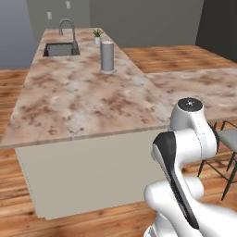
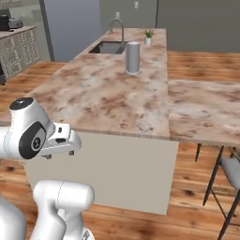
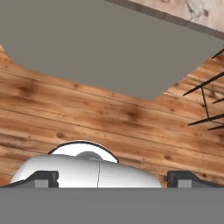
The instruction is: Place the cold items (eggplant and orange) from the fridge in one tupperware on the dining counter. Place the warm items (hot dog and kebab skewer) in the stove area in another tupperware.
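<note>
The dining counter (image 1: 83,97) (image 2: 103,98), a pinkish-tan marble slab with brown blotches and grey sides, stretches away in front of me. My arm is folded low before its near side. In the right base view the hand (image 2: 60,139) sits below the counter's top, off its near left corner. In the hand view the gripper (image 3: 116,179) looks down at the wood floor beside the counter's grey side (image 3: 109,48). The two dark fingertips (image 3: 43,179) stand far apart, open, with nothing held between them.
A sink with a curved faucet (image 1: 60,48) (image 2: 110,47), a grey cylinder (image 1: 107,56) (image 2: 133,57) and a small potted plant (image 1: 97,36) (image 2: 148,36) are on the far part of the counter. Dark-legged stools (image 1: 227,139) (image 2: 229,171) stand at its right side.
</note>
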Motion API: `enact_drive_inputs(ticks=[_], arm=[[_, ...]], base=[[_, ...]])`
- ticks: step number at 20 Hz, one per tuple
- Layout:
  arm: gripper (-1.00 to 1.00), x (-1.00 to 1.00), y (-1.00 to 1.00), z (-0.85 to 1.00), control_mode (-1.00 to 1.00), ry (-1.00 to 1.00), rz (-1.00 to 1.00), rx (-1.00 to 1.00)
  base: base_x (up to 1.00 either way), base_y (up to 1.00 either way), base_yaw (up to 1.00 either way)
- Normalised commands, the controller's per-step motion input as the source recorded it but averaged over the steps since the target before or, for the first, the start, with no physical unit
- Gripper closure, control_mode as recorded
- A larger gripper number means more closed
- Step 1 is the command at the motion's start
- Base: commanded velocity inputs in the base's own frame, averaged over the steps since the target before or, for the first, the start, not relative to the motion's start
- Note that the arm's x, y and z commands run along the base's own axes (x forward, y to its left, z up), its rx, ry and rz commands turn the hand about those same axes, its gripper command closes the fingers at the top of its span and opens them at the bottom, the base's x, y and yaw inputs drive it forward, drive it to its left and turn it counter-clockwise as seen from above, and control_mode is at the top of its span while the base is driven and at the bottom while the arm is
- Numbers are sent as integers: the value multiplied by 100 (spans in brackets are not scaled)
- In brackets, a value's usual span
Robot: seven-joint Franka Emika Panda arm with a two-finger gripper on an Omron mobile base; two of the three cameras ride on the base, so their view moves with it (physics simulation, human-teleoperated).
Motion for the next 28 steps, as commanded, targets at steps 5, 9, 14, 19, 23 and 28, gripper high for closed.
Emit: enact_drive_inputs(ticks=[5,9,14,19,23,28], arm=[[-100,0,0,0,100,0,0,0],[-100,0,0,0,100,0,0,0],[-100,0,0,0,100,0,0,0],[-100,0,0,0,100,0,0,0],[-100,0,0,0,100,0,0,0],[-100,0,0,0,100,0,0,0]], base=[[0,100,-3],[1,100,-5],[2,100,-6],[1,100,-5],[0,100,-4],[1,100,-4]])
